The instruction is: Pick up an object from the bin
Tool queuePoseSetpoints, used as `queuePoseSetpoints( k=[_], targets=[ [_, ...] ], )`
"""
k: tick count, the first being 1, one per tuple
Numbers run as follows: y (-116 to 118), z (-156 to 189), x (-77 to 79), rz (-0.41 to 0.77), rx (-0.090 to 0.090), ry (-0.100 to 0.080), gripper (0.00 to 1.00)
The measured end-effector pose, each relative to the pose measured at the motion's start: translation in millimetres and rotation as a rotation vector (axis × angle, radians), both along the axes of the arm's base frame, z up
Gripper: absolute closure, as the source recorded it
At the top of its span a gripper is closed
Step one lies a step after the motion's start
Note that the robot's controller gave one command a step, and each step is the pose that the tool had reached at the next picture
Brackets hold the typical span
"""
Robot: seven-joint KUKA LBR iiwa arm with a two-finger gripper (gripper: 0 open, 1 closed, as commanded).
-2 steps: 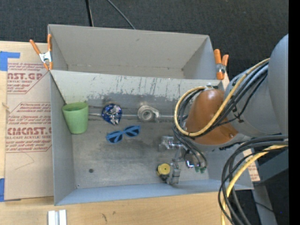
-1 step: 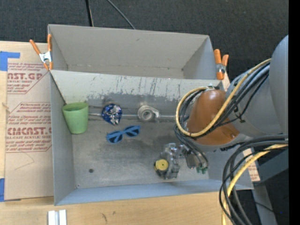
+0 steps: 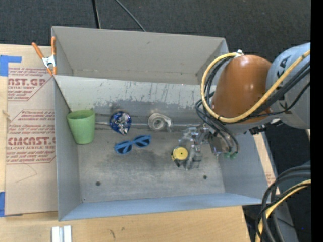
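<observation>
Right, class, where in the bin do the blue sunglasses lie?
The blue sunglasses lie left of centre in the camera view, between the green cup and the yellow disc, below a blue-and-white wad.

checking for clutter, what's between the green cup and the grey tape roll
In the camera view, a small blue-and-white crumpled thing lies between the green cup and the grey tape roll; the blue sunglasses sit just off that line.
</observation>
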State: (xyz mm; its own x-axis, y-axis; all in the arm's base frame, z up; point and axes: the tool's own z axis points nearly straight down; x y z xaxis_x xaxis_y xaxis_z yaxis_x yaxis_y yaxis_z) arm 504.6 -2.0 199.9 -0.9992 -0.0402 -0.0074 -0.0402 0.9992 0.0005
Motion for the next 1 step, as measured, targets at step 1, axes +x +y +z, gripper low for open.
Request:
queuePoseSetpoints(
  k=[1],
  targets=[
    [29.0, 48.7, 9.6, 0.492, -0.002, 0.001, 1.0]
  ],
)
